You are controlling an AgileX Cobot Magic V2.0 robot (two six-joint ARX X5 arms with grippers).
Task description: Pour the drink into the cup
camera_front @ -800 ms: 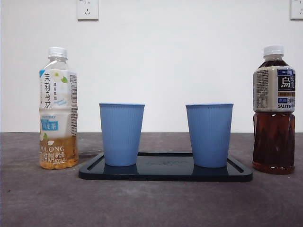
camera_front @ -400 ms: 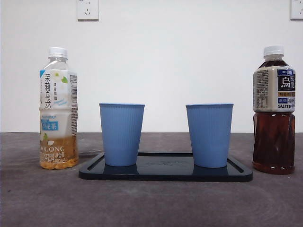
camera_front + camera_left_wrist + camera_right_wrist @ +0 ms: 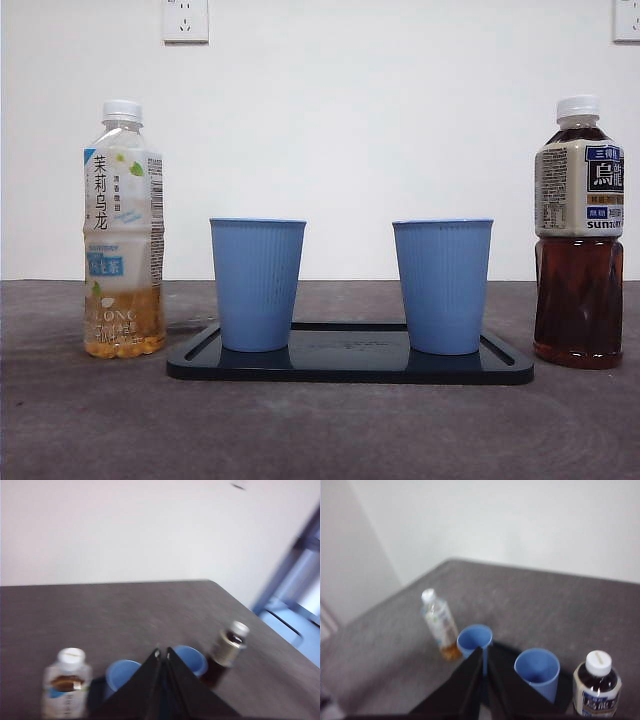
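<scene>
Your drink options are two capped plastic bottles: a pale jasmine oolong bottle with a white label (image 3: 123, 230), filled to near its shoulder, standing on the grey tabletop (image 3: 320, 430) just beside one end of the black tray (image 3: 350, 367), and a dark oolong tea bottle with a beige label (image 3: 579, 235), nearly full, at the tray's other end. Two ribbed blue plastic cups (image 3: 257, 284) (image 3: 442, 285) stand upright on the tray, well apart.

I judge both bottles heavy and prone to slosh. Both have thin walls that will give under a squeeze, so grip at the labelled waist, below the shoulder. The caps are on, so they must come off first.

Against the earlier front views, everything stands alike.

Your left hand (image 3: 163, 652) and right hand (image 3: 484, 650) hover above, each pressed together and holding nothing.
</scene>
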